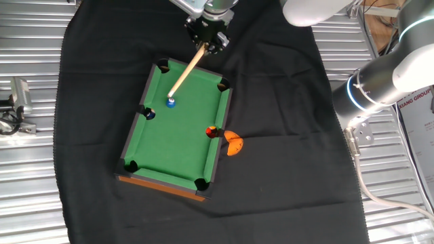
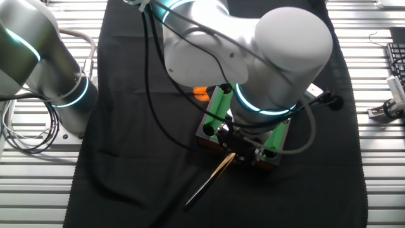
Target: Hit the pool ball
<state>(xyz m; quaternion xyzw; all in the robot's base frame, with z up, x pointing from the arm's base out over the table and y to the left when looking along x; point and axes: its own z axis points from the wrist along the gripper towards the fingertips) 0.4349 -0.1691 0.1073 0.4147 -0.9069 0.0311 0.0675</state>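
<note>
A toy green pool table (image 1: 178, 135) lies on a black cloth. The tiny light-blue pool ball (image 1: 171, 103) sits on the felt near the far left. My gripper (image 1: 209, 37) hangs over the table's far end, shut on a wooden cue stick (image 1: 188, 68) that slants down, its tip just behind the pool ball. A navy-blue ball (image 1: 150, 114) rests by the left side pocket and a red-and-black ball (image 1: 212, 131) by the right side pocket. In the other fixed view the arm hides most of the table (image 2: 215, 111); the gripper (image 2: 239, 147) and cue (image 2: 212, 178) show, the pool ball does not.
An orange piece (image 1: 234, 144) lies on the cloth beside the table's right rail. The black cloth (image 1: 95, 135) covers a slatted metal bench. The robot's base (image 1: 380, 81) stands at the right. A small device (image 1: 19, 95) sits at the left edge.
</note>
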